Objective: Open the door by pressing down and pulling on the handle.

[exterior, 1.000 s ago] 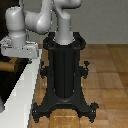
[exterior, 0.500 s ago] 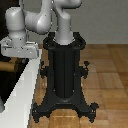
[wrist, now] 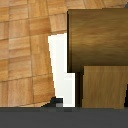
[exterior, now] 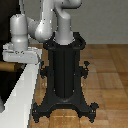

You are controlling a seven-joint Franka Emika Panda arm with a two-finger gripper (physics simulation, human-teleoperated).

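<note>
The door [exterior: 7, 89] shows as a very dark panel at the exterior view's left edge, bordered by a white frame [exterior: 24, 89]. The handle [exterior: 4, 66], a short brown wooden bar, pokes out just under my gripper [exterior: 14, 62]. The grey-white hand sits directly over the bar, and its fingers are not distinct there. In the wrist view the handle [wrist: 97, 45] fills much of the picture as an L-shaped wooden block, very close, with the white frame [wrist: 60, 65] beside it. No fingertips show in that view.
The black robot pedestal [exterior: 62, 75] with splayed feet stands in the middle, close to the frame. Wooden parquet floor [exterior: 110, 75] spreads around it and also shows in the wrist view as floor [wrist: 25, 40]. A dark grey band [wrist: 64, 117] crosses one edge of the wrist picture.
</note>
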